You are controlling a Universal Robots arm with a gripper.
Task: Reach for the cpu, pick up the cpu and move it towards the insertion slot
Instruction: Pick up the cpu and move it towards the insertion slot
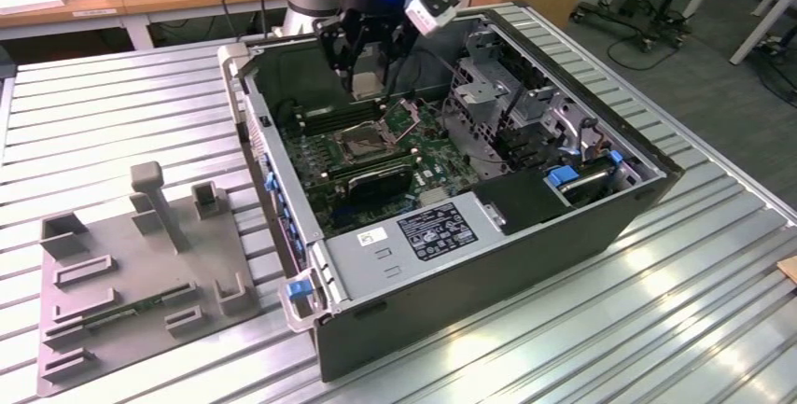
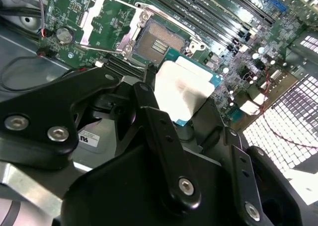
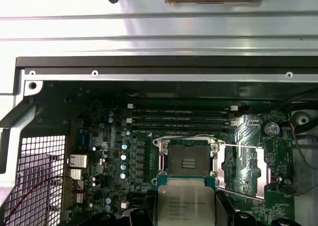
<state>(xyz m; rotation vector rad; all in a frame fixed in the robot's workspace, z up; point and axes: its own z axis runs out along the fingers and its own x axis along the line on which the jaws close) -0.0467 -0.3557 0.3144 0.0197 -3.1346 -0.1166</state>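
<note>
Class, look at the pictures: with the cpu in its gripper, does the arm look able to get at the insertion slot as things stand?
Probably yes. The gripper holds the cpu just beside the insertion slot, whose frame stands open with nothing lying across its dark centre.

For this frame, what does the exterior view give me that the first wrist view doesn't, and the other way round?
Exterior view alone: the whole open computer case on the ribbed metal table, the grey fixture tray at the exterior view's left, and the arm's pincer lowered into the case.

First wrist view alone: a close look at the cpu carried beside the insertion slot, whose dark centre is uncovered, with the memory slots beyond it.

Both: the green motherboard and the insertion slot.
</note>
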